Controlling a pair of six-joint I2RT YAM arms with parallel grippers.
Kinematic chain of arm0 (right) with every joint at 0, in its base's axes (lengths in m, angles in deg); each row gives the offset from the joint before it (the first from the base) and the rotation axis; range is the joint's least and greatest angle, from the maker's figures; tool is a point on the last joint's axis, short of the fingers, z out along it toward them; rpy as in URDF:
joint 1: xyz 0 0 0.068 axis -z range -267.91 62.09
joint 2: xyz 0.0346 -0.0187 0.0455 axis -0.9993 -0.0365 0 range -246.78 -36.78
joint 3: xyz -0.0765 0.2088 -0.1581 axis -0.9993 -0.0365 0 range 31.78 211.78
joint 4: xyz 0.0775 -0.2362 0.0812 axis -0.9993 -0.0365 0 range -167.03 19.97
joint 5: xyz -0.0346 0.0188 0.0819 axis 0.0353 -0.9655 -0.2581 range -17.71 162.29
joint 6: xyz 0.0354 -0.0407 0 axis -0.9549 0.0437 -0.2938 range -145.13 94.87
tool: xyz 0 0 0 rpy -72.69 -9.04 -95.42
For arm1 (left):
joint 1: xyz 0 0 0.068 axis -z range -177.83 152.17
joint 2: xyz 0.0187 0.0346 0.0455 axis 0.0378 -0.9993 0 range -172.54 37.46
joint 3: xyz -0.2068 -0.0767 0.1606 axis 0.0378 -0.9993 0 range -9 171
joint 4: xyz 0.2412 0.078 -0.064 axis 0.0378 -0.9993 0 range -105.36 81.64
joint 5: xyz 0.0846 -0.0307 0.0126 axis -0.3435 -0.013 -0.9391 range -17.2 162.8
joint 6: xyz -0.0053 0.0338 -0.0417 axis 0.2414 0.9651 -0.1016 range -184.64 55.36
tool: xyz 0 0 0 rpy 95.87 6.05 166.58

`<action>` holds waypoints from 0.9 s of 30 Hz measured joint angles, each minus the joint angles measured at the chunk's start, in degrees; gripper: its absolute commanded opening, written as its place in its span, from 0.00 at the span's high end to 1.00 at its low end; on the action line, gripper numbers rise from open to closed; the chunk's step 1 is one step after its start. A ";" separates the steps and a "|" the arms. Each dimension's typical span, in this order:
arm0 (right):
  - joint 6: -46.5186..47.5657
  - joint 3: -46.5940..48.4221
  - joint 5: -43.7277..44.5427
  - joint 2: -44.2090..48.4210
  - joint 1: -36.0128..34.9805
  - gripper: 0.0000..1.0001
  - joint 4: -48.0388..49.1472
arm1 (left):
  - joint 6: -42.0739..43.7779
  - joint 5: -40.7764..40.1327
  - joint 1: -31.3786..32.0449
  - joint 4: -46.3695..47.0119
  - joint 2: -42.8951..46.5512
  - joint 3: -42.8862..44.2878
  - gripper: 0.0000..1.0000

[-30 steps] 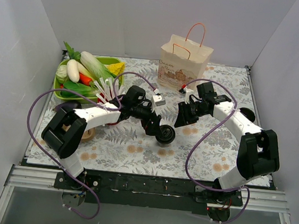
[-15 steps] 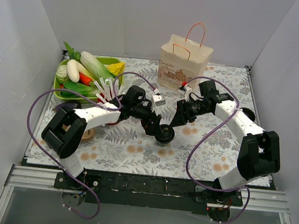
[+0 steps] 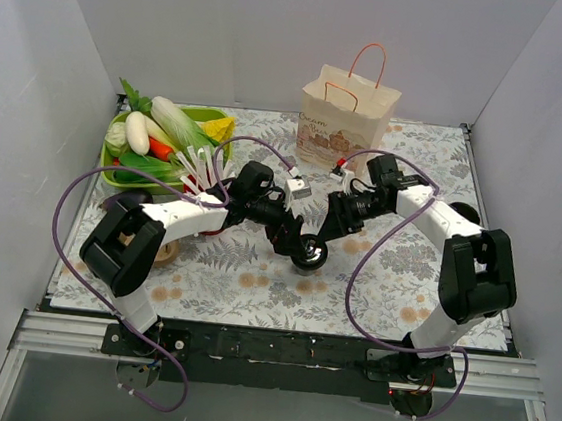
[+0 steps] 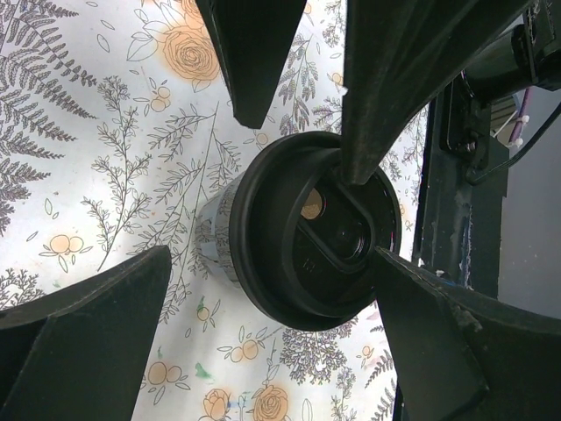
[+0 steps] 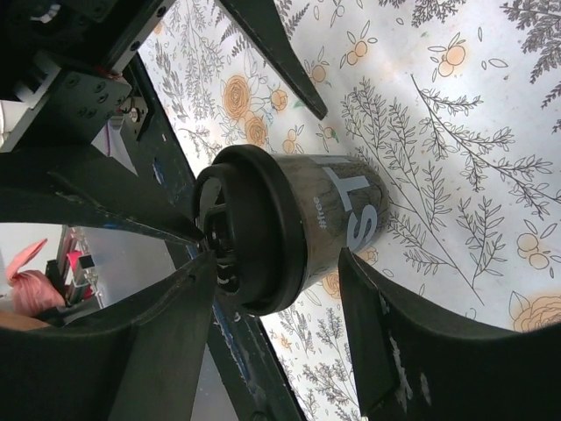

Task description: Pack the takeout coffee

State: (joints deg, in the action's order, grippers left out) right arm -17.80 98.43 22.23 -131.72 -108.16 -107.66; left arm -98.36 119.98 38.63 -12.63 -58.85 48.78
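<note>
The takeout coffee (image 3: pixel 310 253) is a small dark cup with a round black lid. It stands upright on the floral table mat near the middle. My left gripper (image 3: pixel 298 242) comes in from the left and is open, with one finger on each side of the lid (image 4: pixel 307 241). My right gripper (image 3: pixel 327 228) comes in from the right and is also open. Its fingers straddle the cup's lid and upper wall (image 5: pixel 289 224). One right finger (image 4: pixel 394 88) lies across the lid's rim in the left wrist view. Neither gripper pinches the cup.
A paper bag (image 3: pixel 344 117) with orange handles stands open at the back centre. A green tray (image 3: pixel 210 118) of vegetables sits at the back left, with white straws (image 3: pixel 203 170) beside it. A tape roll (image 3: pixel 167 252) lies by the left arm.
My right gripper has moved slightly left to the cup, and its jaws have widened. The left arm and the cup have stayed where they were.
</note>
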 measured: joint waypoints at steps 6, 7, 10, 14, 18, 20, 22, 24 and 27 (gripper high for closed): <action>0.31 0.00 -0.76 -3.41 0.00 0.41 0.11 | -0.42 0.46 -0.02 -0.02 -1.03 0.76 0.02; 0.17 0.00 -1.36 -4.07 0.00 0.42 0.11 | -0.48 0.55 -0.02 -0.02 -1.38 1.05 0.02; 0.13 0.00 -3.04 -5.29 0.15 0.47 0.24 | -0.68 1.09 -0.02 -0.04 -2.16 1.66 0.03; 0.33 0.00 -5.53 -6.47 0.76 0.51 0.24 | -1.66 2.60 -0.22 0.04 -3.19 1.99 0.04; 1.46 0.00 -8.50 -7.76 1.73 0.53 0.26 | -3.19 4.81 -0.81 0.76 -4.35 2.03 0.05; 2.32 -0.07 -10.23 -8.59 2.14 0.53 0.28 | -4.13 6.12 -1.03 1.95 -5.09 2.01 0.05; 2.89 -0.24 -11.96 -9.46 2.32 0.55 0.42 | -5.20 7.28 -1.11 3.26 -5.81 1.90 0.05; 3.37 -1.01 -14.03 -10.21 2.73 0.56 0.70 | -6.32 8.61 -1.16 4.94 -6.58 1.62 0.05; 3.50 -2.10 -15.87 -10.93 2.97 0.57 0.96 | -7.56 10.25 -1.16 6.69 -7.19 1.07 0.06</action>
State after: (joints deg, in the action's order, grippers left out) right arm -14.30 96.33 6.36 -142.65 -105.18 -106.70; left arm -105.92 130.23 37.48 -5.94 -66.04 49.85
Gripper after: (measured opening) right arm 0.487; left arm 0.948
